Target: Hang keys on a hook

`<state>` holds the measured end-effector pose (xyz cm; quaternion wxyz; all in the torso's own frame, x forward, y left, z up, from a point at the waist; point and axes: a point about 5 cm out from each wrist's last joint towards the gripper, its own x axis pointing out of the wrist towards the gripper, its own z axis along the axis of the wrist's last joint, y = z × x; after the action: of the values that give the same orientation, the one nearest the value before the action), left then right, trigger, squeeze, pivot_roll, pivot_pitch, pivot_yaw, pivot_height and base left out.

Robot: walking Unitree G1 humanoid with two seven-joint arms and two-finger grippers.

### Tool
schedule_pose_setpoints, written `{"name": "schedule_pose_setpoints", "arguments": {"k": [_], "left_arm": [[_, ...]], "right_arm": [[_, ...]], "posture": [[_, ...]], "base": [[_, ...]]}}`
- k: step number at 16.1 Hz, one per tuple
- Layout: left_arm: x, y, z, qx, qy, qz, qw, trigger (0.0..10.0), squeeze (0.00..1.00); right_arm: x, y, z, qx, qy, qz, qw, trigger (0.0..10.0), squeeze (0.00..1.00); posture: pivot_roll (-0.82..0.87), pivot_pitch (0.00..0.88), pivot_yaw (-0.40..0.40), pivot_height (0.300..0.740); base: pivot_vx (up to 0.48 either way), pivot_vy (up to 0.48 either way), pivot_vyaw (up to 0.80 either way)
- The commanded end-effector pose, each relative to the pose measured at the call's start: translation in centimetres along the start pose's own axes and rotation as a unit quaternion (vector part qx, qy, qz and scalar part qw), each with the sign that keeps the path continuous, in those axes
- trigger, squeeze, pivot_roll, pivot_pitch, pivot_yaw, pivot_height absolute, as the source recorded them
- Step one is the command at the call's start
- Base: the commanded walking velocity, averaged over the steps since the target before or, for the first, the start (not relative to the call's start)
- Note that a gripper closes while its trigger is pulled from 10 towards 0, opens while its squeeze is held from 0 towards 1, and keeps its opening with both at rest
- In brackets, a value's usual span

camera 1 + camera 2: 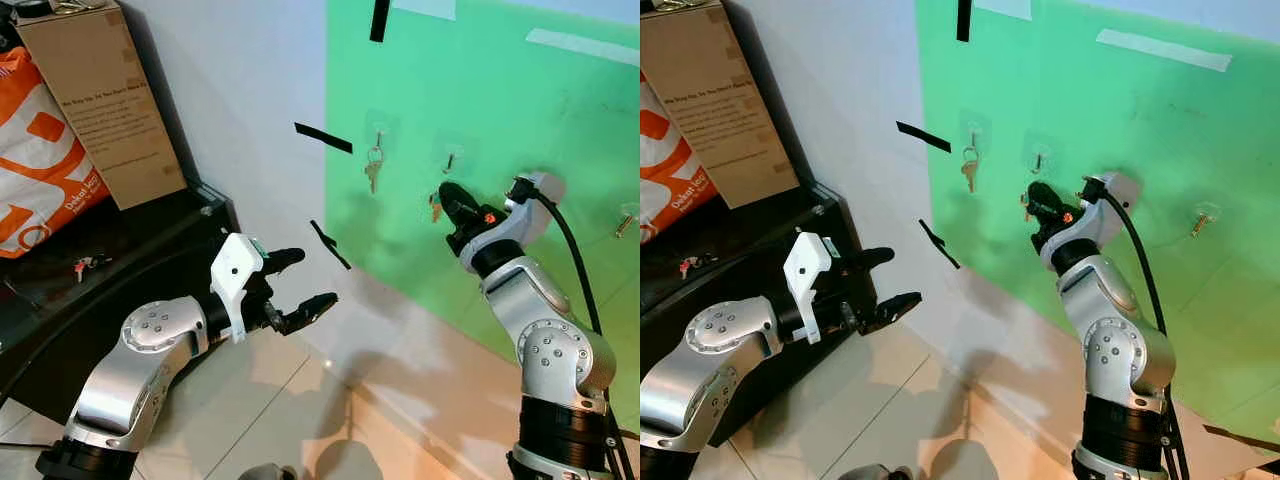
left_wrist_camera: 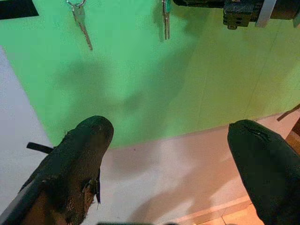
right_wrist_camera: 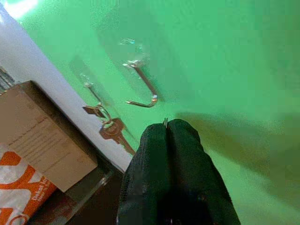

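The right gripper [image 3: 168, 129] is pinched tight on a key ring [image 3: 165, 122], just below the bare hook [image 3: 143, 91] on the green wall [image 1: 500, 120]. Left of it, another key [image 1: 372, 172] hangs from a hook. The left gripper [image 1: 305, 285] hangs wide apart, holding nothing, near the dark shelf [image 1: 120, 250]

Three hooks in a row on the wall panel [image 1: 500, 90]: left hook [image 1: 378, 135] carries keys [image 1: 373, 168], middle hook [image 1: 450, 158] just above right gripper [image 1: 447, 196], third hook [image 1: 627, 217] far right. Cardboard box [image 1: 100, 95] on shelf [image 1: 120, 240], far left.

right hand [image 3: 168, 129] hides all but key ring sliver [image 3: 165, 122] | far-right hook [image 1: 625, 222] contents unclear
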<state>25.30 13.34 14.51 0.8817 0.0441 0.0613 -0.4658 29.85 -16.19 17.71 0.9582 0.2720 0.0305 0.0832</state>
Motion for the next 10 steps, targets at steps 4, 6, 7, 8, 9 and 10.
{"name": "schedule_pose_setpoints", "arguments": {"k": [4,6,7,8,9,10], "left_arm": [[0.1,0.1,0.1,0.008,0.005,-0.005,1.000,10.0,0.00],[0.1,0.1,0.2,0.009,0.005,-0.005,1.000,10.0,0.00],[0.1,0.1,0.2,0.009,0.005,-0.005,1.000,10.0,0.00],[0.2,0.1,0.2,0.009,0.005,-0.006,1.000,10.0,0.00],[0.2,0.1,0.2,0.009,0.005,-0.007,1.000,10.0,0.00],[0.3,0.1,0.2,0.009,0.005,-0.007,1.000,10.0,0.00]], "right_arm": [[0.3,0.3,-0.3,0.001,0.012,0.002,1.000,10.0,0.00],[0.2,0.7,0.0,0.005,0.002,0.021,1.000,10.0,0.00],[0.1,0.8,0.2,0.006,-0.004,0.028,1.000,10.0,0.00],[0.0,1.1,0.7,0.012,-0.017,0.041,0.999,10.0,0.00],[0.0,1.3,1.2,0.021,-0.030,0.052,0.998,10.0,0.00],[0.0,1.4,1.4,0.024,-0.034,0.058,0.997,10.0,0.00]], "posture": [[-0.06,0.000,0.061,0.740],[-0.06,0.000,0.064,0.740],[-0.06,0.000,0.064,0.740],[-0.06,0.000,0.065,0.740],[-0.06,0.000,0.066,0.740],[-0.06,0.000,0.066,0.740]], "base": [[0.000,0.000,0.00],[0.000,0.000,0.00],[0.000,0.000,0.00],[0.000,0.000,0.00],[0.000,0.000,0.00],[0.000,0.000,0.00]]}}
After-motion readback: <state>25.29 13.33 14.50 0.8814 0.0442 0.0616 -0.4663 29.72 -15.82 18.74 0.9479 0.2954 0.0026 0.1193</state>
